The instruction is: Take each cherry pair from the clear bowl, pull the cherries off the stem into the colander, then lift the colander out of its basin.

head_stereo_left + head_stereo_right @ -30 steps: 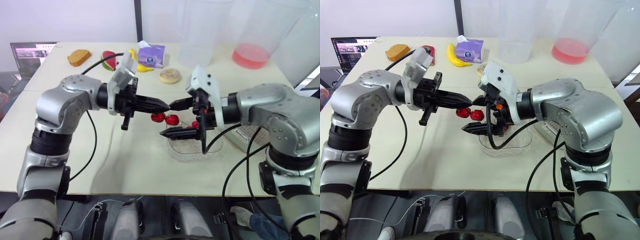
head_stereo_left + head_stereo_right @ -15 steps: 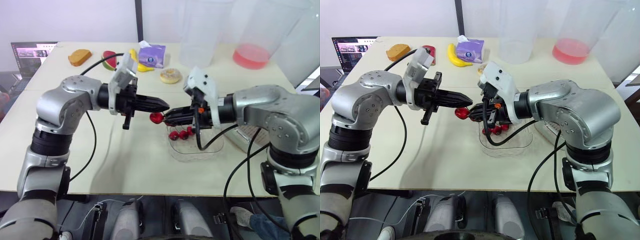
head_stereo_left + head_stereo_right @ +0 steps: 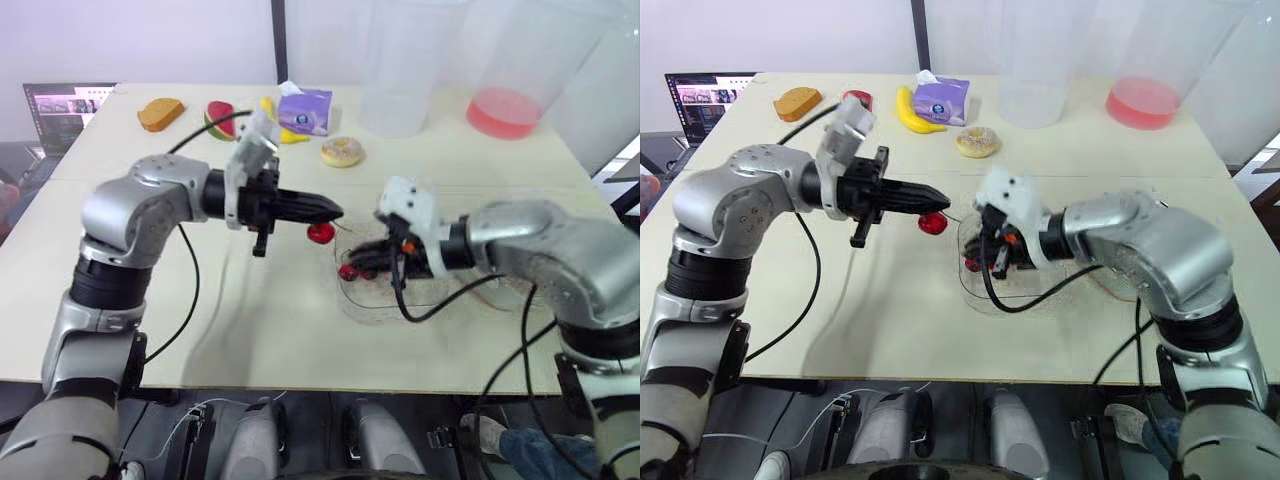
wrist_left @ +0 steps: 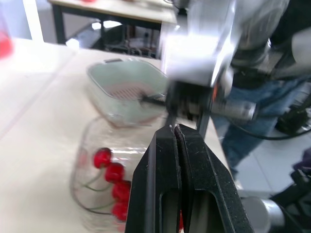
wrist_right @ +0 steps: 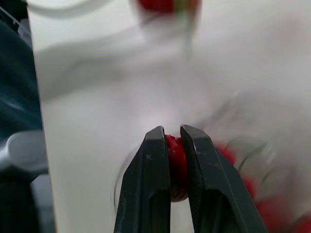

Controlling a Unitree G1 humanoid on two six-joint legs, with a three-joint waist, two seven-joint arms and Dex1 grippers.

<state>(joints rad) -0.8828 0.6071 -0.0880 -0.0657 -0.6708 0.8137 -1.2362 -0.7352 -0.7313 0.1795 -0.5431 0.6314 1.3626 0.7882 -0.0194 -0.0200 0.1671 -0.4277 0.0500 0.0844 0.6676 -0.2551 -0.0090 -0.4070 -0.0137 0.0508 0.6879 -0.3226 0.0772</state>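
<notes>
Right gripper [image 3: 352,272] dropped from the left gripper [image 3: 335,211] to above the clear bowl [image 3: 385,312]; one cherry [image 3: 321,232] hangs under the left's tip. Left wrist: fingers [image 4: 163,160] pinched shut, I'd guess on the stem; colander [image 4: 129,90] looks empty, bowl holds several cherries [image 4: 112,172]. Right wrist: clamped on the other cherry [image 5: 176,162], and letting go now would drop it back in the bowl.

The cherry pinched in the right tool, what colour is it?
Red. The cherry shows best in the right wrist view.
</notes>
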